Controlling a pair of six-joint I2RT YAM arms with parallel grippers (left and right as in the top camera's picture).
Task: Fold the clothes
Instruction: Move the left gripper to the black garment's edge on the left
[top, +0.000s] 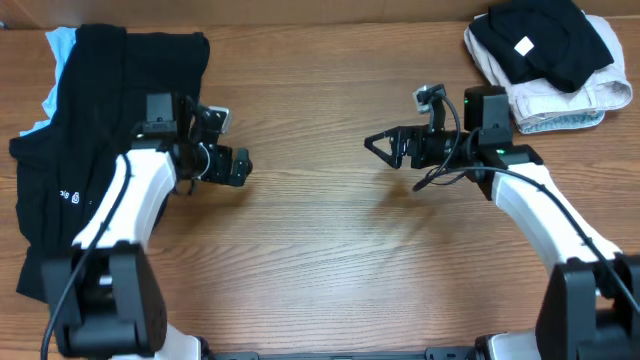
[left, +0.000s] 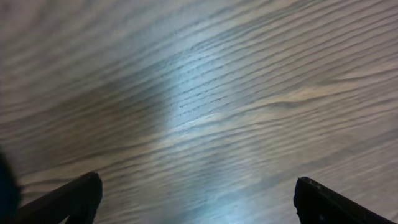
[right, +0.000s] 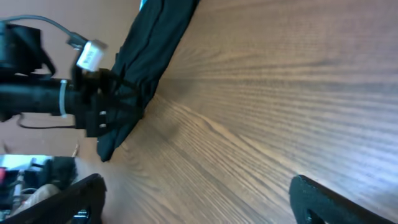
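The black shirt (top: 60, 170) lies along the left edge, long axis top to bottom, apparently overlapping the light-blue tee (top: 58, 45) at upper left. The left gripper (left: 198, 183) and right gripper (right: 199, 186) gape, holding nothing.

Shirt (top: 60, 170) lying spread over the left end of the table (top: 320, 270), tee (top: 60, 45) peeking out from beneath it at the far left corner, folded pile (top: 545, 60) sitting at the far right corner

This looks like a robotics lab bench: a brown wood-grain tabletop (top: 320, 280) carries a white-and-black robot arm (top: 125, 195) with loose cables lower left, a second white-and-black arm (top: 545, 205) lower right, a rumpled black garment (top: 100, 90) upper left and folded black and white clothes (top: 550, 50) upper right.
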